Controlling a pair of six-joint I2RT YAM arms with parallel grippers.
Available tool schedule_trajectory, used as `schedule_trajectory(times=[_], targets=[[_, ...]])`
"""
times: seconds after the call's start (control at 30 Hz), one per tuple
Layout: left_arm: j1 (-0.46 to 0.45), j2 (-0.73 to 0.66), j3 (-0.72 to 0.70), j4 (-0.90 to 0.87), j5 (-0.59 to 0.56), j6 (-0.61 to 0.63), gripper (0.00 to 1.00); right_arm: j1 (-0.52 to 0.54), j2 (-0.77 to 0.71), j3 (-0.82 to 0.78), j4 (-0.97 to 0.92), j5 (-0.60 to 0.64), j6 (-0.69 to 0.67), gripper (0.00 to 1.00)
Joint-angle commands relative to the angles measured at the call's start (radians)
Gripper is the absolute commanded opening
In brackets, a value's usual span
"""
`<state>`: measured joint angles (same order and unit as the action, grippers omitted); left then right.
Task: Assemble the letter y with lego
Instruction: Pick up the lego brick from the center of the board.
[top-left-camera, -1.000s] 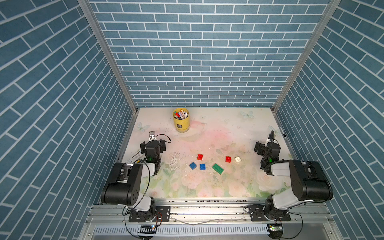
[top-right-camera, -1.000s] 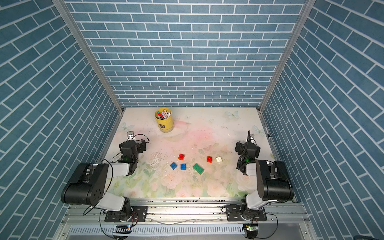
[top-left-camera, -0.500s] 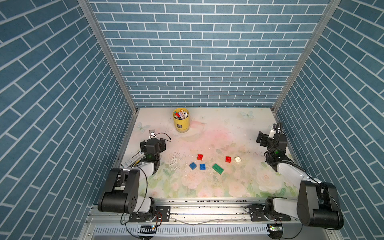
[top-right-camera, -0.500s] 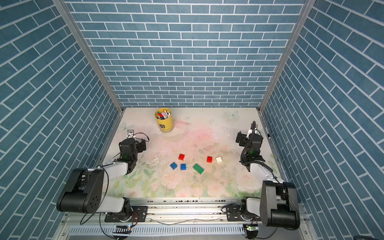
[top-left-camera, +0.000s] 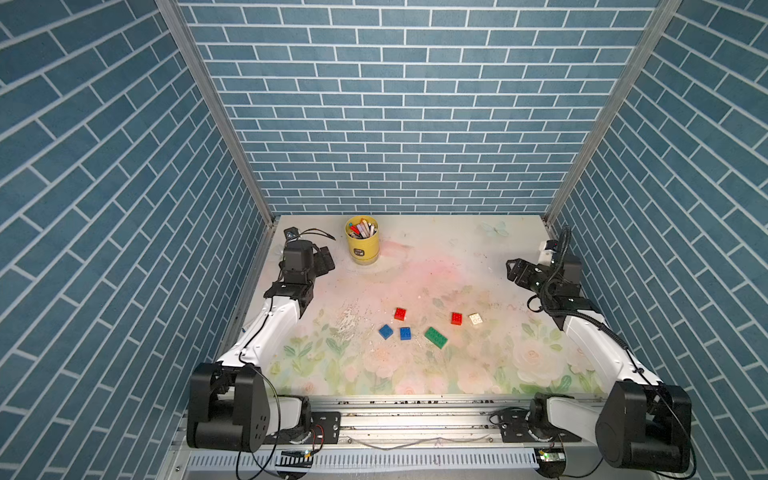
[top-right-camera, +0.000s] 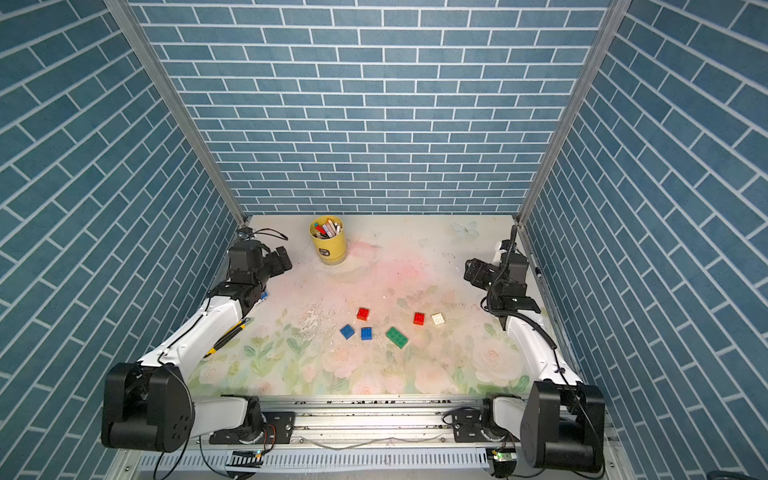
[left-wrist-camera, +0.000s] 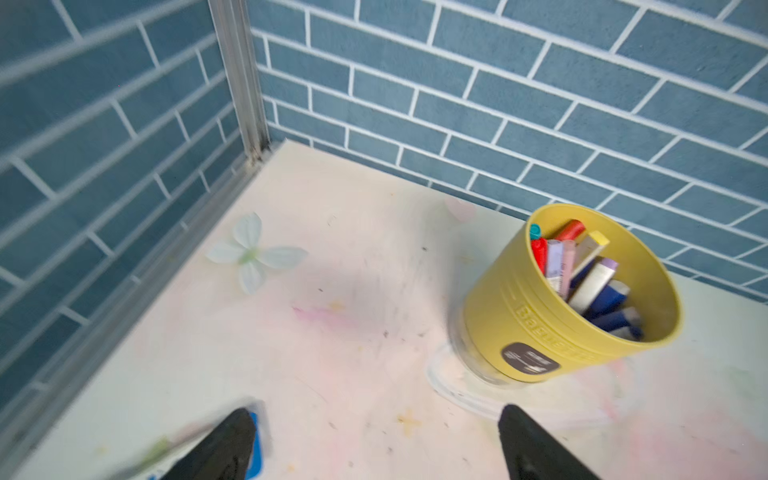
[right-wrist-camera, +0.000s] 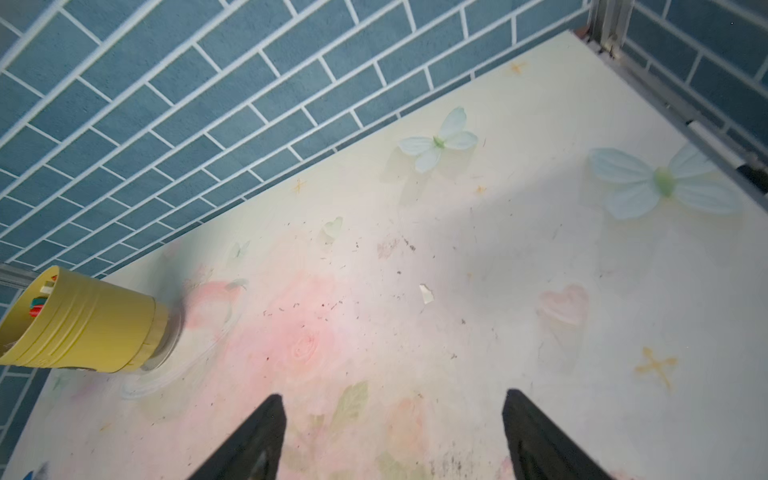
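Note:
The lego lies loose mid-table in both top views: a red brick (top-left-camera: 400, 313), another red brick (top-left-camera: 456, 318) beside a white one (top-left-camera: 476, 319), two blue bricks (top-left-camera: 386, 331) (top-left-camera: 405, 333) and a longer green brick (top-left-camera: 436, 337). All are separate, so no letter y is in view. My left gripper (top-left-camera: 324, 264) (left-wrist-camera: 374, 415) hangs open at the back left, well away from the bricks. My right gripper (top-left-camera: 515, 272) (right-wrist-camera: 392, 399) is open at the right edge, also far from them. Both are empty. Neither wrist view shows a brick.
A yellow cup (top-left-camera: 361, 245) (left-wrist-camera: 569, 299) (right-wrist-camera: 83, 328) full of markers stands at the back left, close to my left gripper. A yellow-and-black tool (top-right-camera: 230, 334) lies beside the left arm. Blue tiled walls close in three sides.
Both arms have unfolded and lifted, carrying their grippers toward the back of the table. The bricks have not moved.

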<state>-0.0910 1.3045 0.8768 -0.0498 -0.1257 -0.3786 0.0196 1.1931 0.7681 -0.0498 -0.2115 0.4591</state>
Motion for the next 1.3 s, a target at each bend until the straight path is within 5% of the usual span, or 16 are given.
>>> schedule_trajectory(times=[0.0,0.13,0.3,0.67,1.27], targets=[[-0.025,-0.009,-0.003,-0.197,0.110,-0.114,0.89,0.088,0.034,0.082,-0.240,0.021,0.050,0.78],[-0.080,-0.045,0.011,-0.339,0.111,-0.107,0.79,0.208,0.144,0.222,-0.487,0.063,0.034,0.65],[-0.098,-0.077,-0.005,-0.448,0.224,-0.111,0.72,0.382,0.235,0.307,-0.618,0.114,0.076,0.61],[-0.116,-0.186,-0.246,-0.422,0.436,-0.224,0.72,0.702,0.461,0.531,-0.760,0.164,0.192,0.53],[-0.125,-0.220,-0.344,-0.424,0.436,-0.260,0.75,0.917,0.807,0.832,-0.858,0.156,0.226,0.59]])
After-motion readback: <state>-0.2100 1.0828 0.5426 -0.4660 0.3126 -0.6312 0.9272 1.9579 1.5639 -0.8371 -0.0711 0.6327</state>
